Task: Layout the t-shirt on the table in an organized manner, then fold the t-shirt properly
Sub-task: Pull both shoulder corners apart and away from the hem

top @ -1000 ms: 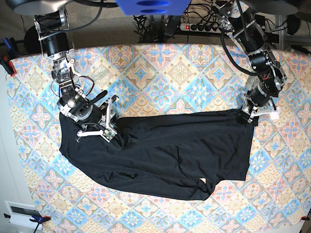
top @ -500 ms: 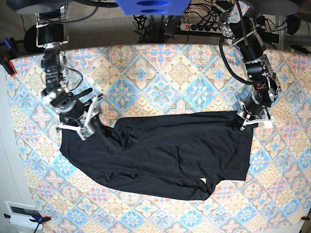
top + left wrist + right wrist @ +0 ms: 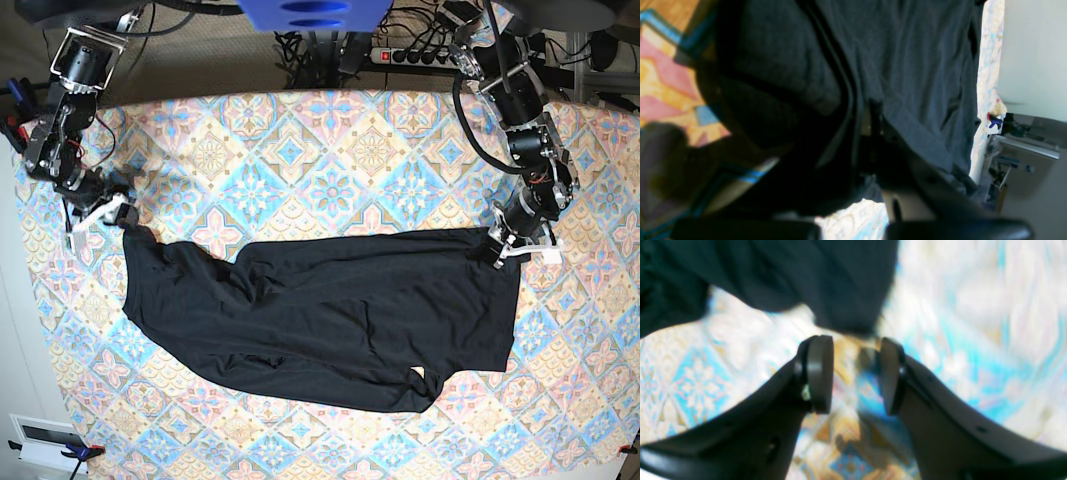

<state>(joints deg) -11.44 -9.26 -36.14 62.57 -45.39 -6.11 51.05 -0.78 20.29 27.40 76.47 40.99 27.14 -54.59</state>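
Black fabric fills most of the left wrist view, so that's the closest thing to look at: the left gripper [image 3: 870, 133] has its jaws pressed together on a fold of the shirt [image 3: 330, 320], with hem and seam lines running right past the fingers. In the base view this gripper [image 3: 515, 240] sits at the shirt's upper right corner, on that view's right side.

Right wrist view is blurry, but the right gripper [image 3: 855, 373] clearly has its pads [image 3: 820, 373] apart with only the patterned cloth between them. A dark edge of the shirt [image 3: 846, 300] lies just beyond the fingertips, not between them. From the base camera that gripper [image 3: 98, 215] is at the left edge, just beside the shirt's upper left corner; can't tell if it's touching.

Further out, the shirt lies spread across the middle of the table [image 3: 370, 150], long side running left to right, somewhat rumpled, wrinkles near the left half and a small fold along the bottom edge. At the table's near left corner there's a power strip [image 3: 410, 55] with a cable.
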